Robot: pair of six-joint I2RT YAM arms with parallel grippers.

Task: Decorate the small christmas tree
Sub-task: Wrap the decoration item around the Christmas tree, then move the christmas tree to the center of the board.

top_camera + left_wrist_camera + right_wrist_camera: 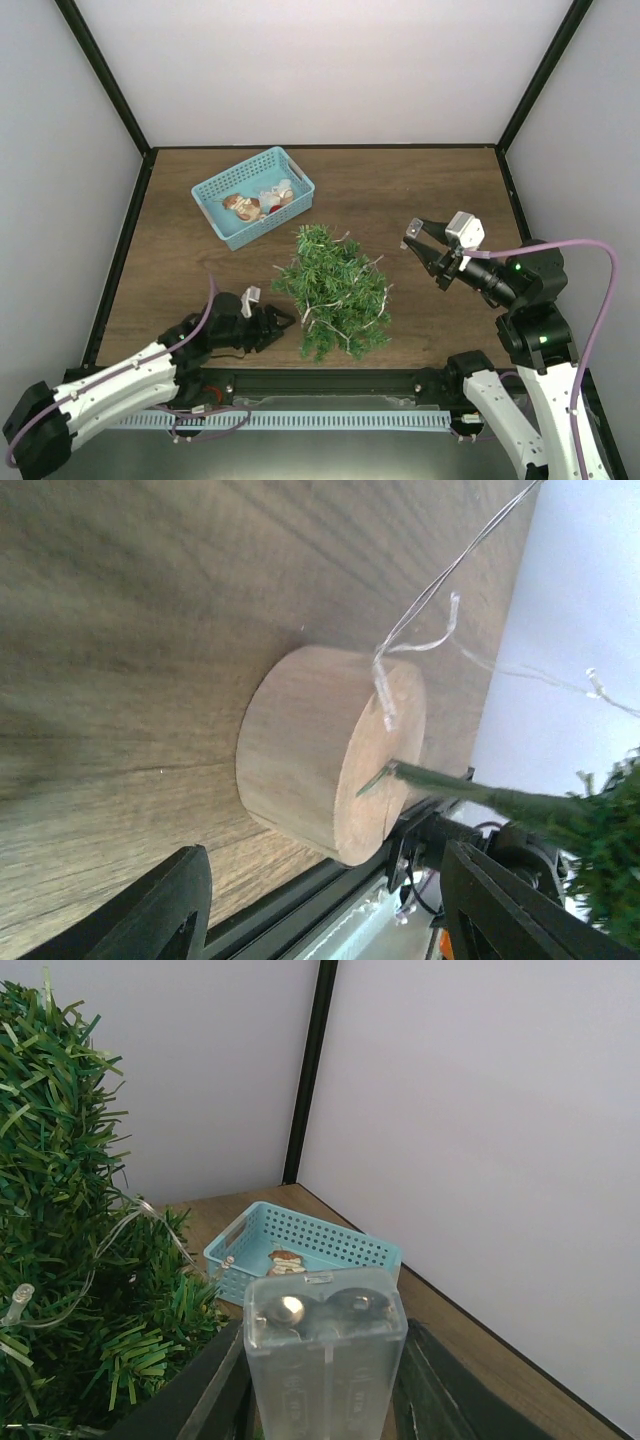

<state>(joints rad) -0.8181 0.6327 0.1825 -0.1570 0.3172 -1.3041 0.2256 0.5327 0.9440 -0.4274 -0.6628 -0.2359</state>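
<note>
Two left fingers (160, 910), seemingly clear, face christmas tree (330, 750).

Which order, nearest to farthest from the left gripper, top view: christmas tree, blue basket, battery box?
1. small christmas tree, immediately right of the left gripper.
2. blue basket, farther back on the left half.
3. battery box, far right, held in the right gripper's jaws.

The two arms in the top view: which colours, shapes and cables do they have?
The left arm and the right arm have white rounded links and black joints. A lilac cable loops along each. Green lights glow on the right arm's joints. The left tool and the right tool are black; a pale block sits on the right wrist.
</note>
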